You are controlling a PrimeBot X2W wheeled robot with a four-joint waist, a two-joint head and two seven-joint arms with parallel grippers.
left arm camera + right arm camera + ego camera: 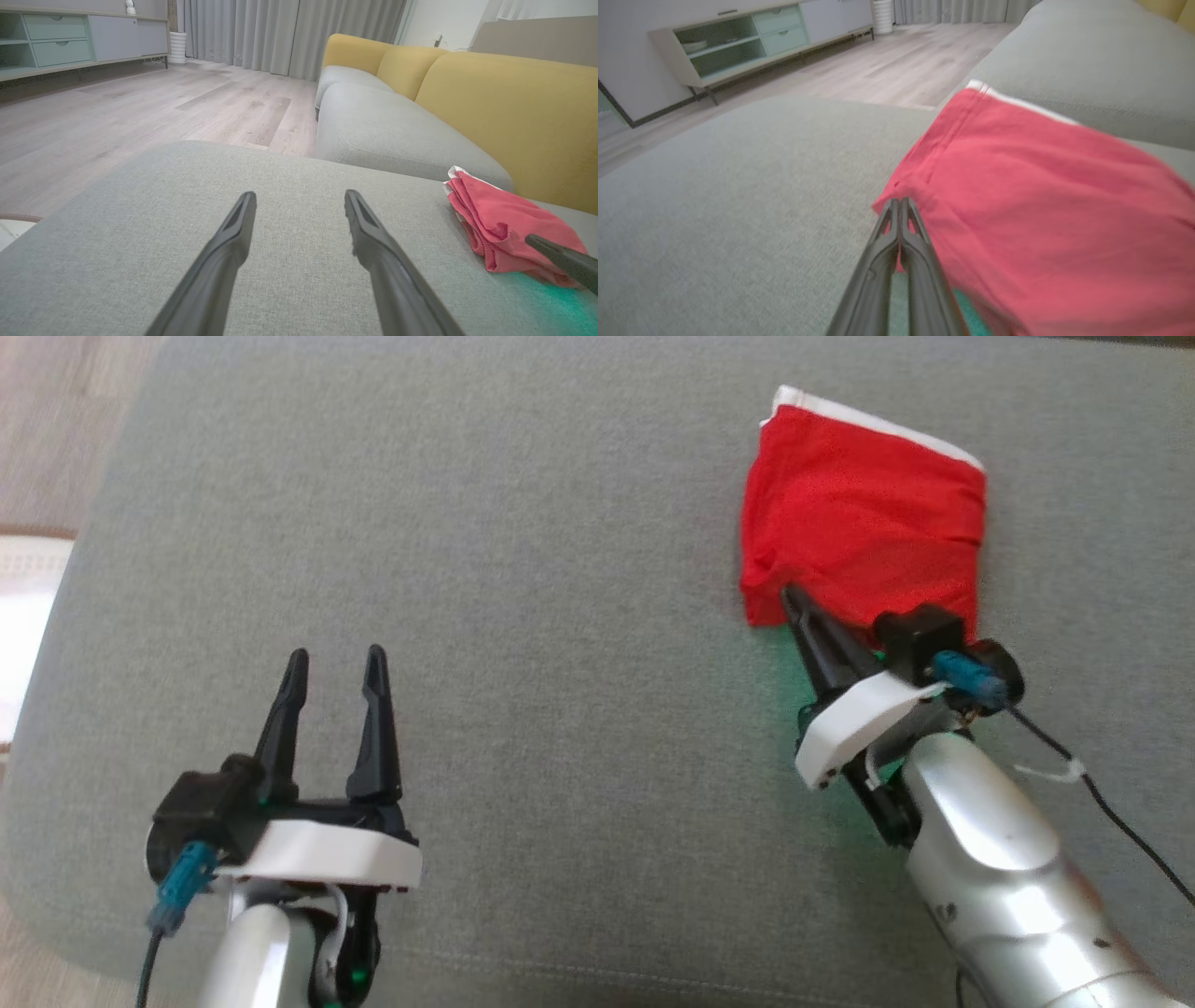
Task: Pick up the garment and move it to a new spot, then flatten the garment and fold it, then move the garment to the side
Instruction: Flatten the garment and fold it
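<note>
The red garment (864,518) with a white band along its far edge lies folded on the grey cushion (560,616), at the right. My right gripper (790,592) is shut, its fingers pressed together, and the tips rest on the garment's near-left corner (924,196). No cloth shows pinched between them. In the left wrist view the garment (500,224) sits at the right with a right finger (560,256) lying against it. My left gripper (336,658) hovers open over bare cushion at the lower left, far from the garment, with nothing between its fingers (233,233).
The cushion's left edge drops to a wooden floor (56,420). Yellow backrests (504,98) and another grey seat (397,130) stand beyond the garment. A low sideboard (70,42) and curtains (289,32) line the far wall.
</note>
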